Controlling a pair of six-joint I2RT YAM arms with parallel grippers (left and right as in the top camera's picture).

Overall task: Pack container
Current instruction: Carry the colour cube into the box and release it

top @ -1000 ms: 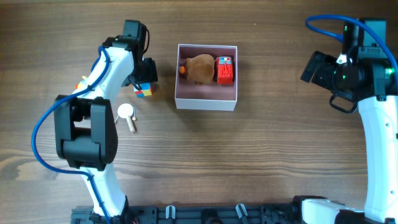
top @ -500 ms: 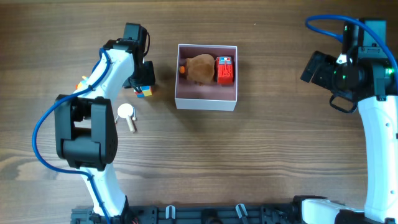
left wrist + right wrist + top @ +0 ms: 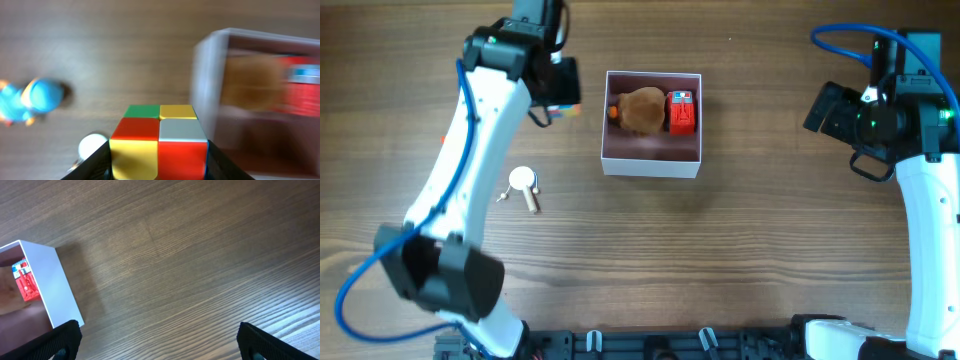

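Note:
The container (image 3: 652,161) is a square white box with a pale pink inside; it holds a brown plush toy (image 3: 642,109) and a red toy (image 3: 681,112). My left gripper (image 3: 560,104) is shut on a multicoloured puzzle cube (image 3: 159,140), held above the table just left of the container (image 3: 205,90). My right gripper (image 3: 160,342) is open and empty over bare wood, to the right of the container (image 3: 55,285). In the overhead view the right arm (image 3: 880,110) is at the far right.
A white round toy with a wooden handle (image 3: 525,184) lies on the table left of the container. A blue and orange toy (image 3: 30,100) lies further left, hidden under the arm in the overhead view.
My left arm has lifted the cube off the table and carried it up and slightly right, towards the container. The right arm has not moved.

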